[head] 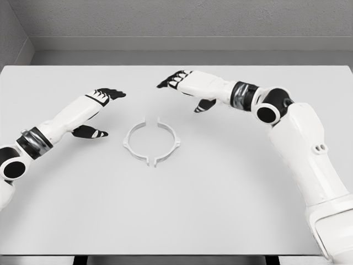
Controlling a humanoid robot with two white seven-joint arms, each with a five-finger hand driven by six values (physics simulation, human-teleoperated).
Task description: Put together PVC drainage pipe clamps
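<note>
Two white clamp halves on the desk (220, 210)

Left clamp half (134, 142) and right clamp half (168, 142) face each other, unmarked; left hand (99, 107) and right hand (185, 88) flank them, fingers relaxed, empty.

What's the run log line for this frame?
left hand: open, left of clamp halves | right hand: open, behind them | halves: flat on table, facing, unjoined

Under me spreads a pale grey worktop (220, 210) (plain and matte), reaching nearly edge to edge. Behind it I see a grey wall (182, 19) and a darker floor strip (182, 57).
</note>
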